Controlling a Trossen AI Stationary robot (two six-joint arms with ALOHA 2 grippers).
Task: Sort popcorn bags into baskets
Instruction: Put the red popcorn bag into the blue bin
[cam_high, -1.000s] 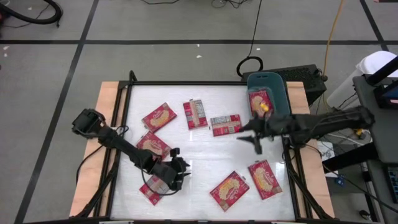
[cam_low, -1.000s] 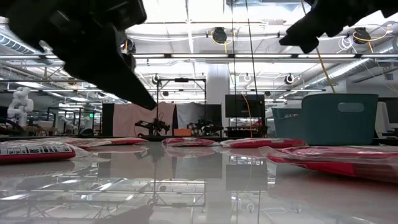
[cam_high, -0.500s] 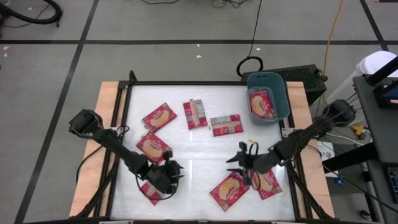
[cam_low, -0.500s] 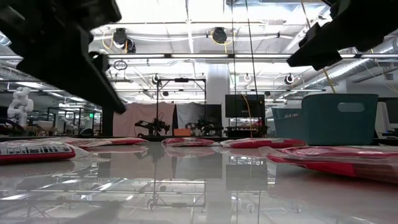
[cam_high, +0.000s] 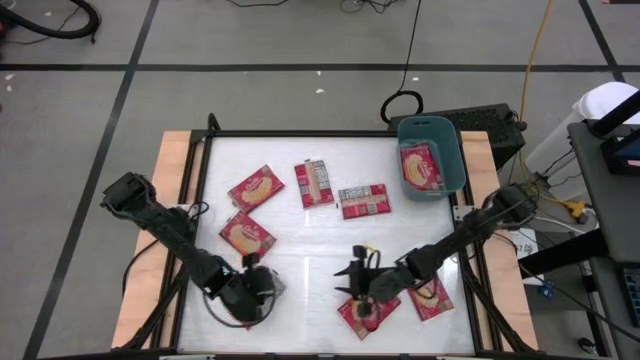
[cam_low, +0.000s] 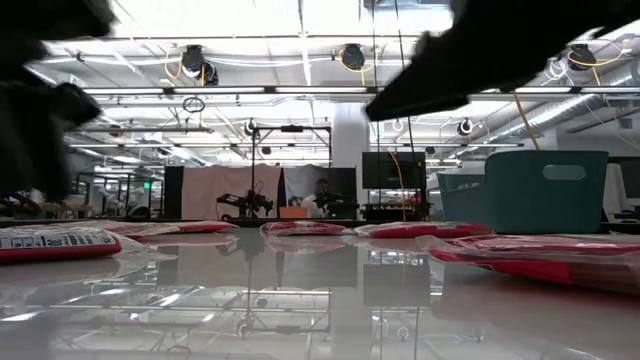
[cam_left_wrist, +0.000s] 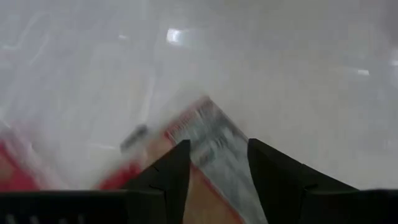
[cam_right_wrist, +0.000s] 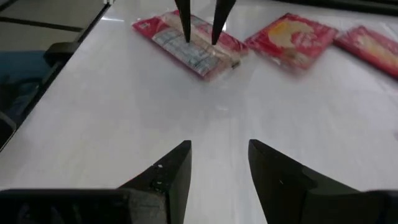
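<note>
Several red popcorn bags lie flat on the white table. One lies label-down (cam_right_wrist: 200, 55) near the front left, and my left gripper (cam_right_wrist: 200, 37) stands open over it, pointing down; the bag shows between its fingers (cam_left_wrist: 214, 140). My right gripper (cam_high: 357, 283) is open low over the front middle, pointing toward the table's left, with bare table between its fingers (cam_right_wrist: 217, 146). A bag (cam_high: 368, 314) lies under its wrist and another (cam_high: 434, 298) beside the arm. One bag (cam_high: 420, 166) lies in the teal basket (cam_high: 452, 150) at the far right.
More bags lie farther back at the left (cam_high: 256, 186), (cam_high: 246, 236) and at the middle (cam_high: 317, 183), (cam_high: 363, 201). A black frame (cam_high: 300, 133) rims the table. The two grippers face each other across a bare strip of table near the front edge.
My right gripper has swept from beside the basket toward the table's near edge and left, sinking as it went, and now points at my left gripper. My left gripper has drifted toward the table's left and near edge over the front-left bag, turning at the wrist. Both stay open.
</note>
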